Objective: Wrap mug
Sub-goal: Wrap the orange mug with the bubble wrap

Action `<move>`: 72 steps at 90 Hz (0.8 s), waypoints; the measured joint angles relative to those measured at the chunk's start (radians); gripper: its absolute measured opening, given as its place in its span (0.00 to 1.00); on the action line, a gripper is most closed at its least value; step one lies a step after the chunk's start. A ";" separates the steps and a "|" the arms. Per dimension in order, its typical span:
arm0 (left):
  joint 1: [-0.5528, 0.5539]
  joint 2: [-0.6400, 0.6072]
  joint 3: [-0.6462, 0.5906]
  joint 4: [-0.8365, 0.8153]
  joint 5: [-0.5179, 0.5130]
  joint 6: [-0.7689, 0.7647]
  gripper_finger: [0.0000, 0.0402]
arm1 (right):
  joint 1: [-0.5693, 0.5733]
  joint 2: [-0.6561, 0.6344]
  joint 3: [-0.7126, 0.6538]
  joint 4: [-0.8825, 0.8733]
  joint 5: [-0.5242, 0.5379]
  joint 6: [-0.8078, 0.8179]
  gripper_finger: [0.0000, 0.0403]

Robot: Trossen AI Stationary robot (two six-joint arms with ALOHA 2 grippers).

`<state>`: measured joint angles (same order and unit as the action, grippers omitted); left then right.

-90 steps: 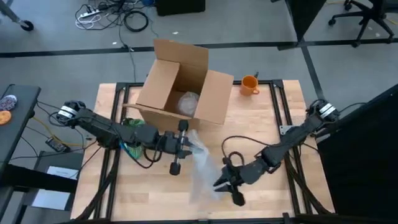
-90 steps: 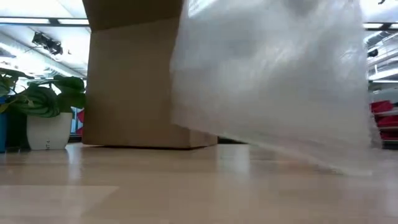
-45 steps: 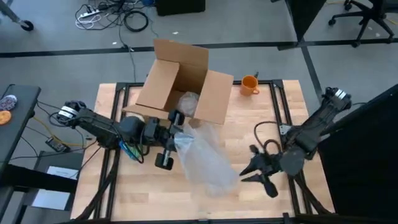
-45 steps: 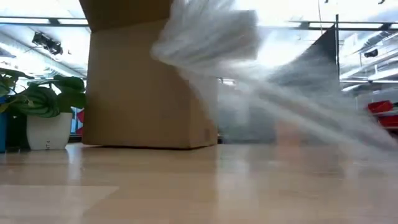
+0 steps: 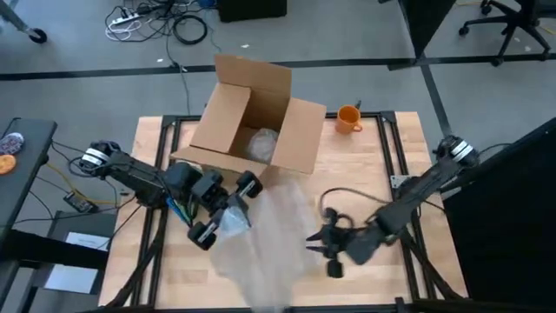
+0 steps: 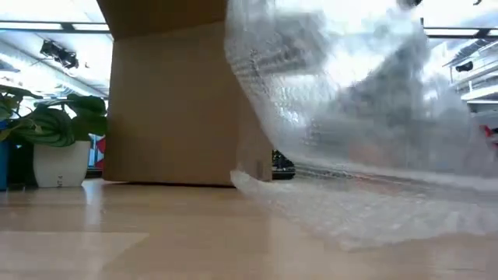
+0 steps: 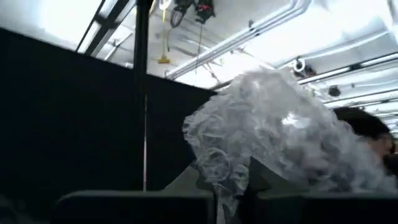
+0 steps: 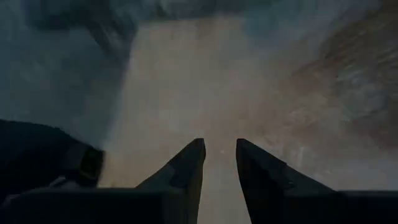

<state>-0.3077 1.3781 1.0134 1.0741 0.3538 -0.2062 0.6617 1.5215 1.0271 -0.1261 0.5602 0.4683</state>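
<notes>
Pale wooden counter [image 5: 382,174] on a dark frame, grey floor and loose cables beyond. Carries an open cardboard box [image 5: 252,122] at the back, with something pale and crumpled inside. Orange mug [image 5: 348,117] upright just beside the box's right flank, near the counter's far edge, well apart from both arms and untouched.

Bubble wrap [image 5: 274,239] sprawled over the front middle of the counter, one end bunched and lifted. Left arm [image 5: 204,187] low over that end, jaws clamped on the gathered corner; in the left wrist view, wrap [image 7: 273,137] billowing up from between them. Right arm [image 5: 382,226] beside the sheet's opposite edge, jaws only narrowly parted and holding nothing, bare wood under them in the right wrist view.

Judged an early stage: sheet not yet flat, mug not yet on it.

Risks from here:
- Thin grip on a crumpled corner; likely to slip under a hard pull.
- Sheet folding over itself or sliding off the front edge if dragged from one end only.
- Mug close to the rim; liable to be knocked off by a careless reach.
</notes>
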 joint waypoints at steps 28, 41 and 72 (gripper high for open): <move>0.003 0.000 0.001 0.323 -0.006 -0.027 0.00 | -0.089 0.176 -0.001 -0.011 -0.109 0.086 0.18; 0.017 -0.002 0.024 0.313 -0.019 -0.011 0.00 | -0.076 0.158 -0.001 0.003 -0.108 0.087 0.18; 0.020 0.014 0.044 0.237 -0.026 0.050 0.00 | -0.015 0.078 0.000 -0.007 -0.059 0.082 0.18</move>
<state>-0.2878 1.3917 1.0573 1.3114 0.3275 -0.1560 0.6465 1.5993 1.0267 -0.1335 0.5012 0.5499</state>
